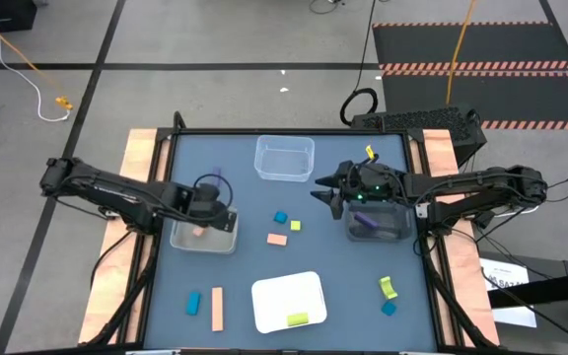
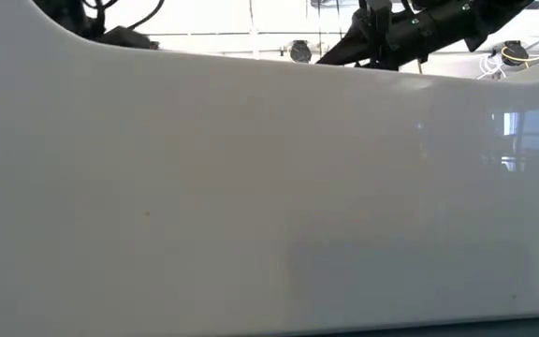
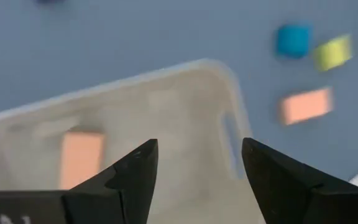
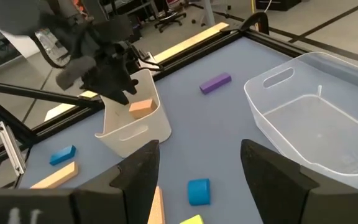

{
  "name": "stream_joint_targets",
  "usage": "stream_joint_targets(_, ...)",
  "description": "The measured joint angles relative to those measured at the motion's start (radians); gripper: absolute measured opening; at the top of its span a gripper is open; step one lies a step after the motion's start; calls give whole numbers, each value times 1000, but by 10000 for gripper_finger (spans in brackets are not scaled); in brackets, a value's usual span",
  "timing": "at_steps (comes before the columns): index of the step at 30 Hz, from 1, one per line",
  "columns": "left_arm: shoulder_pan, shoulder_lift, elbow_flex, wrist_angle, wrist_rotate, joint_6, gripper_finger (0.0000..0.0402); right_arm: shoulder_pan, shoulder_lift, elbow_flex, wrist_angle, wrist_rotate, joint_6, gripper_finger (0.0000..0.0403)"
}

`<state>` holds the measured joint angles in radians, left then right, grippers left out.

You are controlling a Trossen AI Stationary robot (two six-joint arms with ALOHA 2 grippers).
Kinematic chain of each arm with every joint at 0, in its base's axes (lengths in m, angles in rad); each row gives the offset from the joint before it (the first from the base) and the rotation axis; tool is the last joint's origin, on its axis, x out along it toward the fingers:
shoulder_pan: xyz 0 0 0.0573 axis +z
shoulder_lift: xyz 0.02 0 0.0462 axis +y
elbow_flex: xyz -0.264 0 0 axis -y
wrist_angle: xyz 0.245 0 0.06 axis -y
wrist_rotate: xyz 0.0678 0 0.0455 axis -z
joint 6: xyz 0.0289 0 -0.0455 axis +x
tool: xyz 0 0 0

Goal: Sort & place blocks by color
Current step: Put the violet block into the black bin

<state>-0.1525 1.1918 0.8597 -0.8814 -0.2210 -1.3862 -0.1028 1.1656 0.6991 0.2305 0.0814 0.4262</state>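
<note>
My left gripper (image 1: 210, 202) hangs open over the pale grey bin (image 1: 205, 235), its fingers (image 3: 135, 174) apart with nothing between them. A peach block (image 3: 81, 158) lies inside that bin, below the fingers. My right gripper (image 1: 328, 192) stands open and empty (image 4: 197, 168) at the left edge of the dark bin (image 1: 375, 222), which holds a purple block (image 1: 363, 225). On the table between the arms lie a blue cube (image 1: 280, 217), a yellow-green block (image 1: 295, 226) and a peach block (image 1: 277, 239). A purple bar (image 4: 215, 83) lies behind the grey bin.
A clear bin (image 1: 285, 158) stands at the far middle. A white tray (image 1: 287, 301) at the near middle holds a yellow-green block (image 1: 297, 319). A blue block (image 1: 193, 302) and a tan bar (image 1: 217, 308) lie near left; yellow-green (image 1: 389, 287) and blue (image 1: 390, 308) blocks near right.
</note>
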Motion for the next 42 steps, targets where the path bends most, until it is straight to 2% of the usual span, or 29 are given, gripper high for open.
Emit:
stream_joint_targets(7, 137, -12, 0, 80, -174, 144, 234, 0, 0, 0, 57, 0, 0, 215)
stream_joint_targets(14, 371, -10, 0, 61, -226, 363, 234, 0, 0, 0, 151, 0, 0, 215)
stream_joint_targets(18, 486, 22, 0, 64, -226, 440, 234, 0, 0, 0, 162, 0, 5, 215)
stream_joint_targets(24, 585, 125, 0, 71, -176, 491, 234, 0, 0, 0, 162, 0, 31, 215)
stream_joint_targets(29, 627, 220, 0, 72, -166, 486, 234, 0, 0, 0, 162, 0, 34, 215)
stream_joint_targets(33, 651, 294, 0, 79, -99, 516, 234, 0, 0, 0, 162, 0, 33, 215)
stream_joint_targets(42, 687, 442, 0, 97, -35, 576, 234, 0, 0, 0, 162, 0, 33, 215)
